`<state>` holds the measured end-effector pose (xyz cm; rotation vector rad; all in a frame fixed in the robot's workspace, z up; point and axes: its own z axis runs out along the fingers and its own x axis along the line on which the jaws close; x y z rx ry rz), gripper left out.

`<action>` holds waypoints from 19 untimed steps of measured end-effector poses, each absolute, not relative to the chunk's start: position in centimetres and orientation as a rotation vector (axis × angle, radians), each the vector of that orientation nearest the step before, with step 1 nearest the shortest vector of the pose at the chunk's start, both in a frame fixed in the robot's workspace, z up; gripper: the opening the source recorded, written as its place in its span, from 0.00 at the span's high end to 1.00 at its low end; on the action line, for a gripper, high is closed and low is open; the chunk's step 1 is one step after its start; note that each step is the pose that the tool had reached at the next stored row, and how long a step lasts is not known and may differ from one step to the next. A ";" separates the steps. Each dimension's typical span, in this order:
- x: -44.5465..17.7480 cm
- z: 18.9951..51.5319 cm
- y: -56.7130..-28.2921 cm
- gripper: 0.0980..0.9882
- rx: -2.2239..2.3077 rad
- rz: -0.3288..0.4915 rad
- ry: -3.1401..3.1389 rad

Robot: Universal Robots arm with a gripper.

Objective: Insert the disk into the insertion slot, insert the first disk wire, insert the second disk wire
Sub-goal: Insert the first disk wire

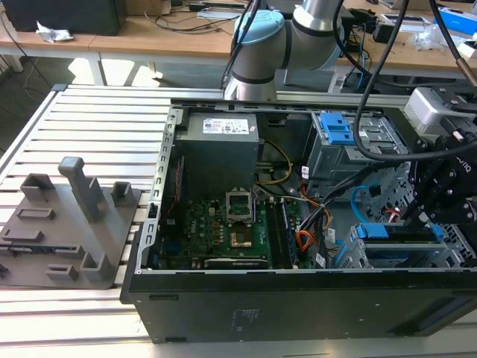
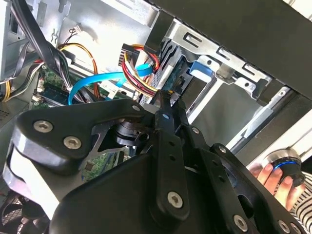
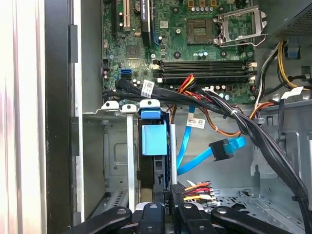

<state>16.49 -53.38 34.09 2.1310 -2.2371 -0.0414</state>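
Note:
The disk [image 3: 153,139] sits in the insertion slot [image 3: 117,151], its blue carrier end facing out; the exterior view shows the disk [image 1: 399,235] in the cage at the case's right end. My gripper [image 3: 168,209] is shut on the dark plug of the first disk wire [image 3: 197,190], a bundle of orange-red and yellow leads, right behind the disk. In the second wrist view the gripper [image 2: 167,100] pinches the same first disk wire [image 2: 141,73]. The second disk wire [image 3: 224,148], light blue with a dark plug, lies loose beside the cage.
A thick black cable bundle [image 3: 219,109] crosses above the cage. The motherboard [image 1: 223,227] and power supply [image 1: 220,153] fill the case's left half. A taller cage with a blue latch [image 1: 339,130] stands behind. A hand [image 2: 280,178] holds a device outside the case.

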 end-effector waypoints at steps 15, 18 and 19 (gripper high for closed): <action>16.9 33.8 -53.7 0.92 2.132 -0.044 -2.238; 16.9 33.7 -53.8 0.92 2.133 -0.045 -2.239; 16.9 33.7 -53.8 0.92 2.133 -0.045 -2.239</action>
